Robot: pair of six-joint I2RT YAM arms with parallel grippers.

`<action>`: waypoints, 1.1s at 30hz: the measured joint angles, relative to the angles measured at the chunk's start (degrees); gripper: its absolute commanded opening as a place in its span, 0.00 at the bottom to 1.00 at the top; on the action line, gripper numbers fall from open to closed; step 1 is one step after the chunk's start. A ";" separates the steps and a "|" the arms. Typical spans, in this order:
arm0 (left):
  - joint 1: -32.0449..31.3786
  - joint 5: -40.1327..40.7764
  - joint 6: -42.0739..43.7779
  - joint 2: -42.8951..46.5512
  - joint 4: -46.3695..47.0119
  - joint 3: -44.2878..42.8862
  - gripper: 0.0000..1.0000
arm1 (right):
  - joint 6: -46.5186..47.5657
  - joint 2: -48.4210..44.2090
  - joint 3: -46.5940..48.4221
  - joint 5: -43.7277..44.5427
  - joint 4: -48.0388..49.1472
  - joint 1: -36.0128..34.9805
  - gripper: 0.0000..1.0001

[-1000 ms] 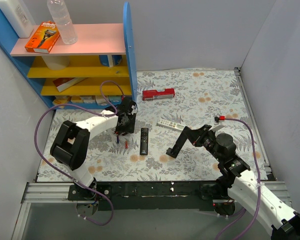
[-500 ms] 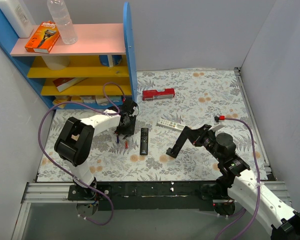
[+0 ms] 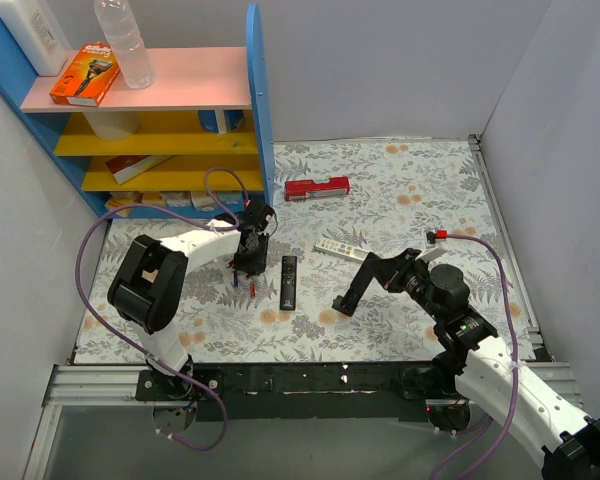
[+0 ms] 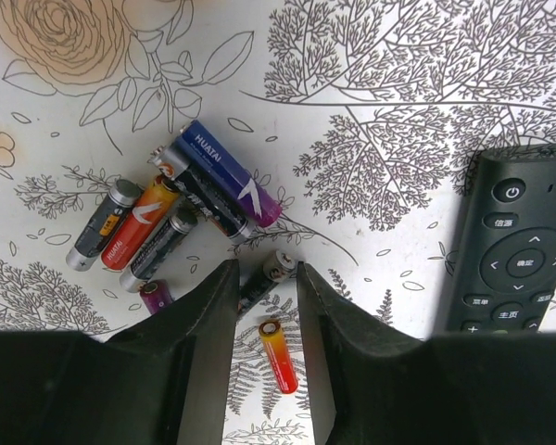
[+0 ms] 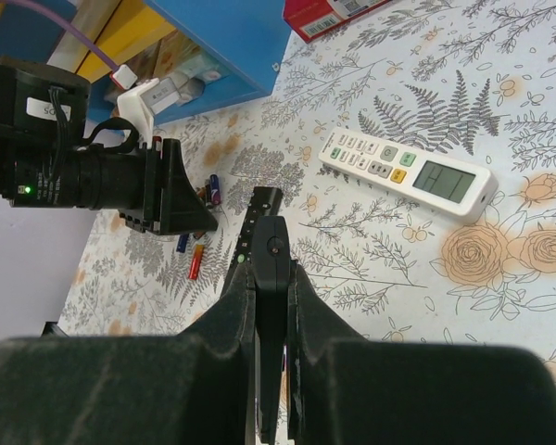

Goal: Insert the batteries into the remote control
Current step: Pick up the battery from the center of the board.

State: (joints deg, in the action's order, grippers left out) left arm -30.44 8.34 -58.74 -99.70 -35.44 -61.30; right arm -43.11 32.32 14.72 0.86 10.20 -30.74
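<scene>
Several small batteries (image 4: 181, 218) in red, blue and black casings lie in a loose heap on the floral table. My left gripper (image 4: 267, 271) hangs open over them, its jaws a narrow gap apart. An orange-red battery (image 4: 280, 355) lies on the table between the fingers, and a black one sits at the tips. In the top view the left gripper (image 3: 246, 262) stands above the batteries (image 3: 242, 283). My right gripper (image 5: 271, 269) is shut on the matte black remote control (image 5: 271, 243), held edge-up above the table (image 3: 355, 290).
A slim black remote (image 4: 524, 250) lies just right of the batteries (image 3: 289, 281). A white remote (image 3: 340, 247) lies beyond it, a red box (image 3: 317, 188) farther back. A blue shelf unit (image 3: 255, 110) with boxes and a bottle fills the back left.
My left gripper has shifted slightly downward and settled over the batteries. The right arm with the remote control has hardly moved.
</scene>
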 measured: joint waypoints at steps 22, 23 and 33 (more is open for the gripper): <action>-0.52 0.85 0.72 2.82 -1.64 0.37 0.00 | -0.31 -2.16 0.02 -0.04 0.61 0.04 0.01; -0.52 0.87 0.90 3.96 -1.70 0.37 0.00 | -0.42 -2.23 0.02 -0.04 0.61 0.04 0.01; -1.84 -6.73 -0.04 21.38 2.51 -1.01 0.00 | -1.88 -1.33 2.78 -2.69 0.76 0.37 0.01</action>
State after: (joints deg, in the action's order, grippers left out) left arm -32.27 1.61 -58.78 -78.32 -32.93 -62.30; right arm -44.99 30.98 17.50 -1.83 10.96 -30.37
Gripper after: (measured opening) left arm 0.097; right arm 0.134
